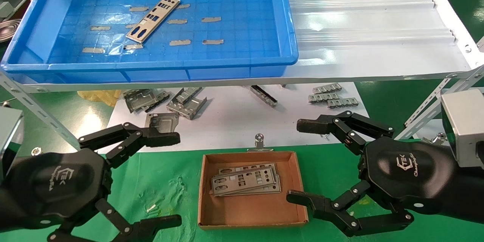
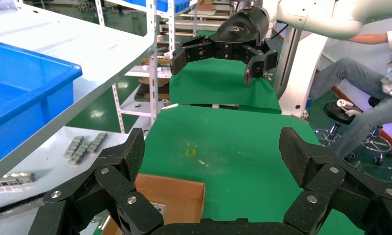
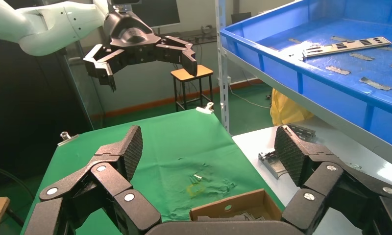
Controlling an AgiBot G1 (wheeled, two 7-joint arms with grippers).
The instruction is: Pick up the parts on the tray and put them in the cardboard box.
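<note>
One silver part [image 1: 153, 24] lies slanted on the floor of the blue tray [image 1: 151, 66], among bits of grey tape; the right wrist view shows this part [image 3: 348, 46] too. Several more parts [image 1: 245, 184] lie stacked in the cardboard box [image 1: 249, 211] on the green cloth. My left gripper [image 1: 176, 179] hovers open to the left of the box, holding nothing. My right gripper [image 1: 297, 160] hovers open just right of the box, also holding nothing. In the left wrist view my left gripper [image 2: 213, 152] spans bare green cloth beside a corner of the box [image 2: 169, 196].
The tray sits on a white shelf [image 1: 370, 26] above the table. Grey bent brackets [image 1: 166, 102] and small grey strips [image 1: 332, 96] lie on a white panel below it. A metal clip [image 1: 259, 141] stands behind the box. A seated person [image 2: 370, 83] is off to the right.
</note>
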